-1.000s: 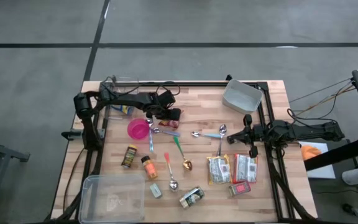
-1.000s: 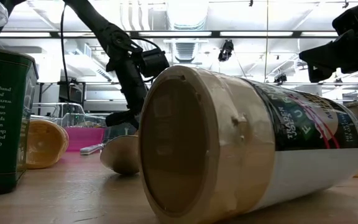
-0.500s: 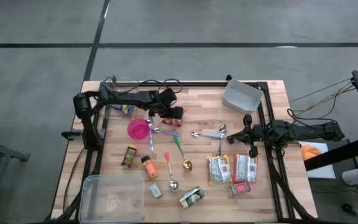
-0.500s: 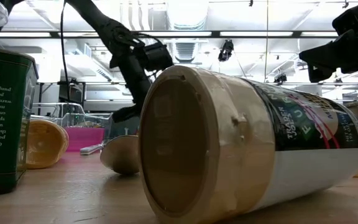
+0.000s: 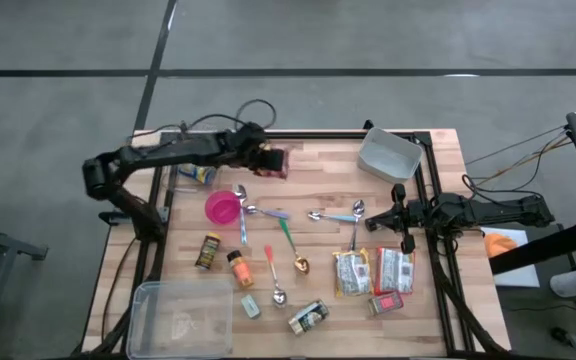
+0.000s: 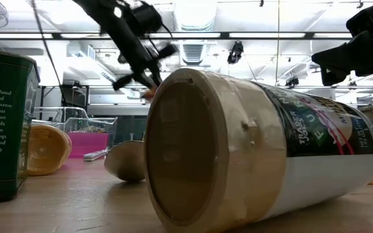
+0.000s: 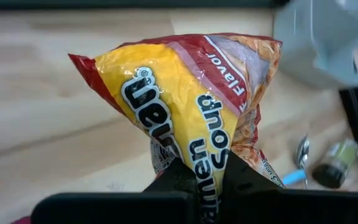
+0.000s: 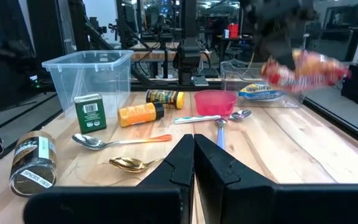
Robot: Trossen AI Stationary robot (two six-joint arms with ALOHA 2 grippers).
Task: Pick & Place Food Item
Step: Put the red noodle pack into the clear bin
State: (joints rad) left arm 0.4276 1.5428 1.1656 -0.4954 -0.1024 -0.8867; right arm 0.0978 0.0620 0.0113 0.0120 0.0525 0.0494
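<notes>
A yellow and red ramen soup packet point(image 7: 185, 93) hangs in the air over the far left part of the table point(image 5: 318, 300), with my left gripper point(image 5: 265, 158) shut on it. The right wrist view shows the packet point(image 8: 303, 71) blurred above the tabletop. My right gripper point(image 5: 400, 216) rests at the table's right edge, shut and holding nothing, its fingers point(image 8: 185, 163) pointing level across the table. My left gripper pinches one end of the packet point(image 7: 194, 163) between its two fingers, where the wrapper bunches narrow. The fingers come slanting down from the table's left side. The rest of the packet fans out beyond the fingertips, lifted clear of the table.
A pink bowl point(image 5: 222, 208), spoons point(image 5: 354, 212) and spice jars point(image 5: 208, 252) lie mid-table. More packets point(image 5: 373, 272) lie near right. A clear bin point(image 5: 181, 315) stands near left, a grey tub point(image 5: 388, 155) far right. A big jar point(image 6: 251, 149) lies before the low camera.
My left gripper has risen from beside the pink bowl and drawn toward the table's far edge, tipping less steeply. The ramen packet has come up with it, lifted clear of the table.
</notes>
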